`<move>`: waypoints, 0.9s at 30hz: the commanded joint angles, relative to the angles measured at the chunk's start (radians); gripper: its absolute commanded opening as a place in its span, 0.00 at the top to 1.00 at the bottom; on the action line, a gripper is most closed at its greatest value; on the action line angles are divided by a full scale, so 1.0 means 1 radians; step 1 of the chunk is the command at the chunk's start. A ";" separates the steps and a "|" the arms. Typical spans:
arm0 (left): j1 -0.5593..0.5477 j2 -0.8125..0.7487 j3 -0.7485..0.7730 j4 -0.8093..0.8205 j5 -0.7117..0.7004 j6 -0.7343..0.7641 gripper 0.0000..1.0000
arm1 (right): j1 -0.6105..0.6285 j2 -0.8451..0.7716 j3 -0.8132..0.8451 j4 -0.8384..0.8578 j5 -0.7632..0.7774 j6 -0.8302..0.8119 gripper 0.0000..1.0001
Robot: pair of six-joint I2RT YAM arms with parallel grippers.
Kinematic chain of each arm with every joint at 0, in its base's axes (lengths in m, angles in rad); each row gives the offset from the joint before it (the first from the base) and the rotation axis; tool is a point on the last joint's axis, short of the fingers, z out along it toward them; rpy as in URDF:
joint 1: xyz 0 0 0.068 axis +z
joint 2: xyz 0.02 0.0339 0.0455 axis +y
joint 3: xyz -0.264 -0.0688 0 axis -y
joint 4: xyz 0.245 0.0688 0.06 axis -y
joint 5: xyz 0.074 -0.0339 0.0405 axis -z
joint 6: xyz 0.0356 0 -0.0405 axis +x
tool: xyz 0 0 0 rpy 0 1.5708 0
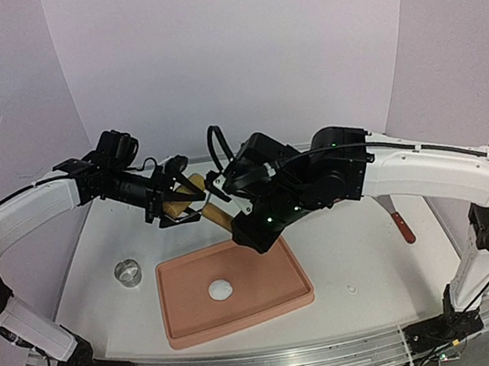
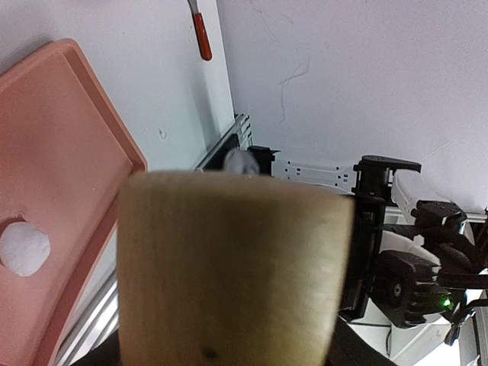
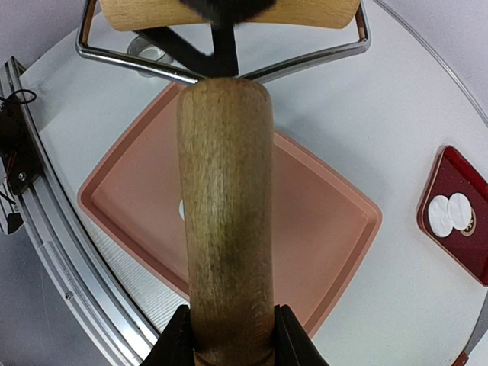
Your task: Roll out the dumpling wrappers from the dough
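A small round white dough [image 1: 220, 289] blob lies on the pink tray [image 1: 277, 279]. It also shows in the left wrist view [image 2: 23, 248] and as a sliver in the right wrist view [image 3: 182, 210]. Both grippers hold a wooden rolling pin [image 1: 215, 215] in the air above the tray's far edge. My right gripper [image 1: 236, 221] is shut on its handle [image 3: 226, 221]. My left gripper [image 1: 174, 204] is closed on the roller [image 2: 229, 267] in the chrome frame [image 3: 305, 62]. Two round white wrappers [image 3: 450, 213] lie on a red dish [image 3: 465, 252].
A metal ring cutter [image 1: 128, 272] stands on the table left of the tray. A red-handled tool [image 1: 403, 226] lies at the right, and also shows in the left wrist view [image 2: 202, 34]. The right arm [image 1: 409, 172] spans the table's right half.
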 commanded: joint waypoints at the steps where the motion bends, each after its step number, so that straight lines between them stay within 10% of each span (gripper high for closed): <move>1: -0.032 0.018 0.034 0.048 0.071 -0.014 0.37 | 0.000 0.001 0.072 0.080 0.083 -0.041 1.00; 8: -0.036 -0.025 0.026 0.149 0.061 -0.091 0.97 | 0.000 -0.015 0.052 0.095 0.163 -0.026 1.00; 10: -0.037 -0.036 0.015 0.193 0.056 -0.124 0.99 | -0.001 -0.022 0.046 0.099 0.180 -0.013 0.97; 11: -0.036 -0.054 0.001 0.242 0.049 -0.162 1.00 | 0.001 -0.029 0.049 0.099 0.227 0.027 0.65; 19: -0.035 -0.078 0.066 0.266 -0.014 -0.204 1.00 | -0.009 -0.129 0.012 0.125 0.386 0.142 0.10; 27: 0.007 -0.095 0.127 0.339 -0.106 -0.289 1.00 | -0.247 -0.360 -0.232 0.368 -0.060 0.409 0.02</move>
